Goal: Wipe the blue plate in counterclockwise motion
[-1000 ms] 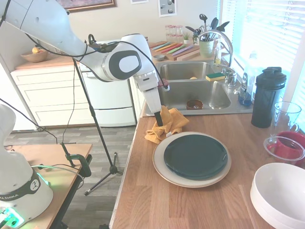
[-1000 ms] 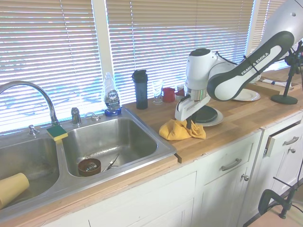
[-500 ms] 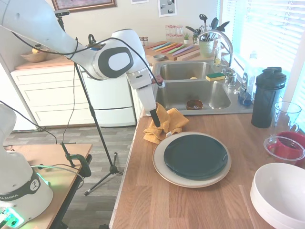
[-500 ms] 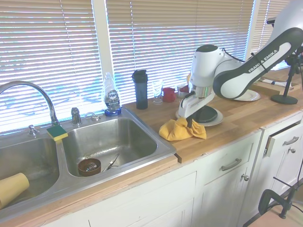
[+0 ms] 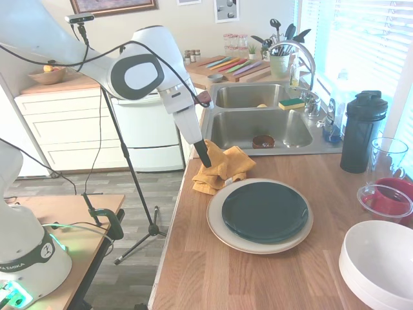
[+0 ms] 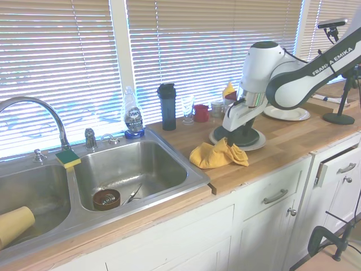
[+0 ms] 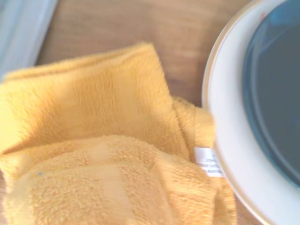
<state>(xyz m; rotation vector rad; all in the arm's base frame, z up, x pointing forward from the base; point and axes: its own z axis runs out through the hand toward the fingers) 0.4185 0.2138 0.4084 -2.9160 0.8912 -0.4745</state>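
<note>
The gripper [image 5: 205, 160] points down at the crumpled yellow cloth [image 5: 221, 169] on the wooden counter [image 5: 213, 278]. Its dark fingertips hover above the cloth's upper left folds, and whether they are spread or closed cannot be told from either exterior view. In the second exterior view the gripper [image 6: 227, 134] sits above the cloth [image 6: 219, 154], with the arm's white wrist rising behind it.

In the first exterior view the blue plate [image 5: 264, 211] lies at about 4 o'clock from the gripper, near but not under it, with the cloth between them. The plate rests centred on a larger beige plate [image 5: 217, 227], whose rim touches the cloth's lower edge. The wrist view shows this closely: the cloth [image 7: 98, 154] with a small white label, its folds meeting the beige plate [image 7: 225, 140], and the blue plate [image 7: 276, 93] inside that rim.

At 1 o'clock from the gripper is the steel sink [image 5: 258, 126]. Farther off at 3 o'clock stand a dark shaker bottle [image 5: 361, 132] and a red cup [image 5: 390, 199]. A big white bowl [image 5: 381, 261] sits at about 4 o'clock, beyond the plates.
</note>
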